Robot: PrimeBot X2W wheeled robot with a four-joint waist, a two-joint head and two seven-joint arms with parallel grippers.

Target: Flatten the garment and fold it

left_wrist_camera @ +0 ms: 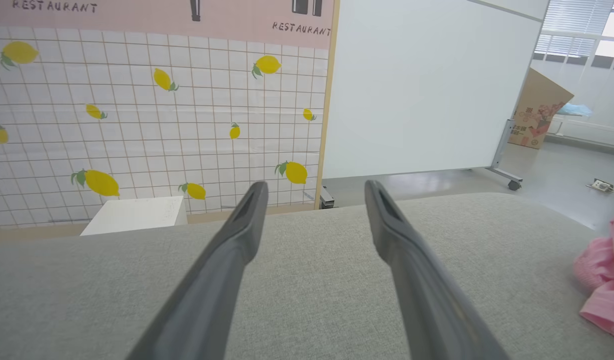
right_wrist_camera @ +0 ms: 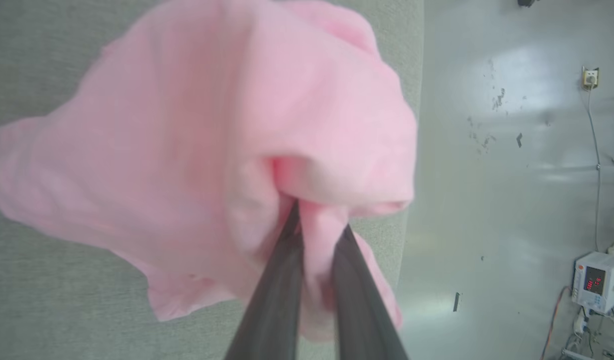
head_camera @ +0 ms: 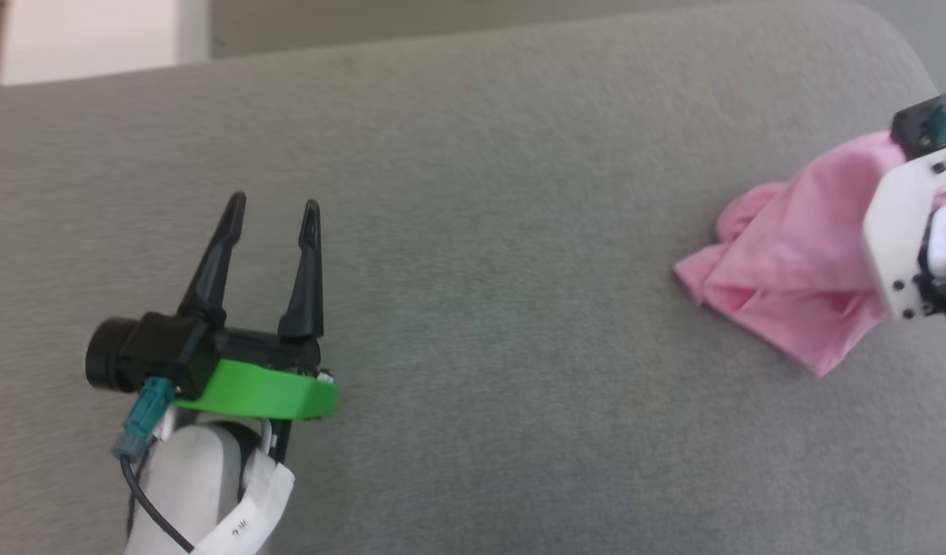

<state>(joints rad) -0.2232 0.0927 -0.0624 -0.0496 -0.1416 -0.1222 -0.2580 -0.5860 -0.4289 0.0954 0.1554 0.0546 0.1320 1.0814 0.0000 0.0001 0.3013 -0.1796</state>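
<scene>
**Condition.** The garment (head_camera: 789,254) sits bunched at the right edge of the grey upholstered surface (head_camera: 480,231), short of its rounded far right corner. The right end effector (right_wrist_camera: 319,217) is narrow, its fingers pinched on a gathered fold of the pink cloth. Part of the cloth is raised and the rest trails on the surface. The left end effector (head_camera: 274,202) is spread wide and holds nothing, over the left part of the surface and well apart from the garment.

**Hazards.**
- Slip: the grip takes only a thin fold. A quick lift or pull probably draws the cloth out from between the fingers.
- Fall: the floor (right_wrist_camera: 487,175) lies just beyond the right edge. Cloth released or dragged outward likely slides off.
- Clumping: a single hold point lets the garment hang in a wad, so it cannot flatten. A second hold from the left end effector appears necessary.
- Layer capture: the pinch may include several layers; the pictures cannot confirm this. Spreading would then twist the cloth.
</scene>
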